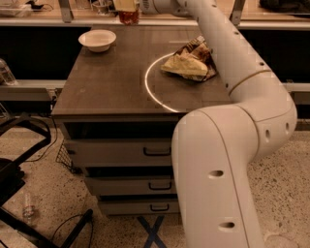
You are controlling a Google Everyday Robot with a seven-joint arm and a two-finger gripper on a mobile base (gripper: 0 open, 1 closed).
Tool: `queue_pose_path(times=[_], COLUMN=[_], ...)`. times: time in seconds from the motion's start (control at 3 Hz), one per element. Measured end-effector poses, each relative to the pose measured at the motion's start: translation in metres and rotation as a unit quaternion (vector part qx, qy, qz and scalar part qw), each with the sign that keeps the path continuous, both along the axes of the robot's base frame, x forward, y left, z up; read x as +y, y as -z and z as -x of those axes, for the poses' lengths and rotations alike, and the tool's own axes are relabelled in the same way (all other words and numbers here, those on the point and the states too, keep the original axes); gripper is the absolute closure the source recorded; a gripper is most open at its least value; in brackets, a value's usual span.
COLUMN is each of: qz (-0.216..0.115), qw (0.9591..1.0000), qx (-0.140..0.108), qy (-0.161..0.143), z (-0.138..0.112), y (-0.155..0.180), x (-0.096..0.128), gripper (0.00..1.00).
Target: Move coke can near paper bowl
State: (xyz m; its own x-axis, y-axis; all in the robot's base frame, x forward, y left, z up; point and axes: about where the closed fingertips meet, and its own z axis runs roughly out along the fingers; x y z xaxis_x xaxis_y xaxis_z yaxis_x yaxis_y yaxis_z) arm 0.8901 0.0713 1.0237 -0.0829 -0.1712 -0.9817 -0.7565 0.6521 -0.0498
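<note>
Currently gripper [126, 7] clamps coke can [128, 17] above far tabletop [111, 82] edge; risk: releasing from height topples it, or descent clips paper bowl [97, 39].

1. One coke can [129, 17], at 12 o'clock by the table's far edge.
2. One paper bowl [97, 39], at 11 o'clock on the tabletop.
3. One crumpled chip bag [190, 64], at 2 o'clock on the tabletop.
4. One gripper [127, 6], at 12 o'clock at the top of the view, clasped on the can.
5. One white robot arm [232, 160], reaching in from 4 o'clock.
6. One table [106, 82], with three drawers [116, 152] stacked in its front at 6 o'clock.
7. One bright ring of light [146, 85] on the tabletop, around 1 o'clock.
8. One clear plastic bottle [6, 72], at 9 o'clock beyond the table's left side.
</note>
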Motion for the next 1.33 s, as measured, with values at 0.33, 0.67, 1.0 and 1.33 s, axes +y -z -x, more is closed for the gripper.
queue_pose_path(times=[0.33, 0.67, 1.0, 1.33], qz=[0.029, 0.037, 0.033, -0.018], qw=[0.9937, 0.9864, 0.9846, 0.9871], qx=[-0.002, -0.005, 0.012, 0.055], qy=[0.108, 0.16, 0.171, 0.149], z=[-0.054, -0.078, -0.086, -0.086], y=[0.026, 0.038, 0.059, 0.098], x=[-0.023, -0.038, -0.037, -0.018], gripper=[1.0, 1.0, 1.0, 1.0])
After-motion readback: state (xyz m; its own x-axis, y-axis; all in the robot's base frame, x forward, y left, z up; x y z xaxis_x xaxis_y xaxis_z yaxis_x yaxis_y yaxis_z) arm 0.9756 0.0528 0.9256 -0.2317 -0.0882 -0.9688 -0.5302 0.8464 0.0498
